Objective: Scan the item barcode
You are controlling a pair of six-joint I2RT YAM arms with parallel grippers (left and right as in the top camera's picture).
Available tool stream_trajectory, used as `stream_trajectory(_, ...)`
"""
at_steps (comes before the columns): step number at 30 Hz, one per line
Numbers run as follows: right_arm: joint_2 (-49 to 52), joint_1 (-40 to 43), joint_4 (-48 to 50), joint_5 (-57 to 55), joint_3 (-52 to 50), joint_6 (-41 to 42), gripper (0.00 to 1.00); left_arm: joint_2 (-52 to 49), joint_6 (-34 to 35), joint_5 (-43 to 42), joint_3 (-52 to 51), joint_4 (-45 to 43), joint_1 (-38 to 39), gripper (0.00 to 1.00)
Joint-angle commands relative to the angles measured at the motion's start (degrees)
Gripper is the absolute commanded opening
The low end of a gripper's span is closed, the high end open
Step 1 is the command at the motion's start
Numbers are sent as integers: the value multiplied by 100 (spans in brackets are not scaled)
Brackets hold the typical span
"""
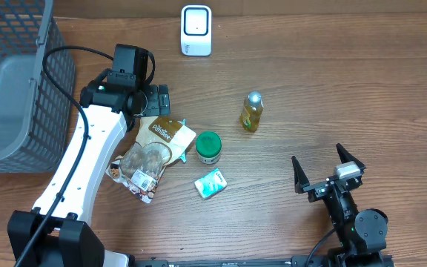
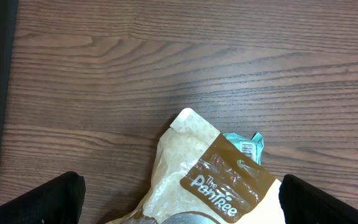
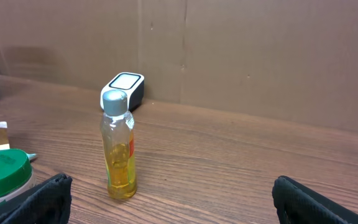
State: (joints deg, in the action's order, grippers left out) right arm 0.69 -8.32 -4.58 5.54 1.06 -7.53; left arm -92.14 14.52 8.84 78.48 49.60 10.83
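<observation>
**Overhead:** white barcode scanner (image 1: 196,30) at the counter's (image 1: 362,67) 12 o'clock edge. Left claw (image 1: 154,99) is spread wide and empty over the top of a brown snack pouch (image 1: 153,156). Green-lidded jar (image 1: 208,147) lies at the pouch's 3 o'clock, teal packet (image 1: 210,183) at 4, yellow-liquid bottle (image 1: 251,112) at 2. Grey mesh basket (image 1: 13,81) at 9. Right claw (image 1: 317,154) at 4 o'clock is wide open, holding nothing.

**Left wrist:** pouch reads "The Pantree"; a teal wrapper corner (image 2: 248,143) peeks from behind it.

**Right wrist:** bottle upright in front of the scanner, label unreadable.

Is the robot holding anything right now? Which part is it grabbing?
Nothing is held. The left tool is open over the top end of the snack bag, and the right tool is open too, away from all the items.
</observation>
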Motion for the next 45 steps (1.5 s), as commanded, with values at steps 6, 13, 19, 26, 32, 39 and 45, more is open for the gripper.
stream_trajectory(6,-52,15,20,-35,-59,15,100,118,31,59,96,2,4,100)
stream_trajectory(13,-52,13,127,57,-59,20,100,118,31,59,96,2,4,100)
stream_trajectory(19,-52,13,101,114,-59,22,100,118,31,59,96,2,4,100)
stream_trajectory(26,-52,15,142,118,-20,577,100,118,31,59,96,2,4,100)
stream_trajectory(32,-52,13,4,494,463,807,100,118,31,59,96,2,4,100)
stream_trajectory(39,-50,15,-1237,483,1685,1078,100,116,31,59,96,2,4,100)
stream_trajectory(45,90,15,-2177,162,3174,1078,100,118,31,59,96,2,4,99)
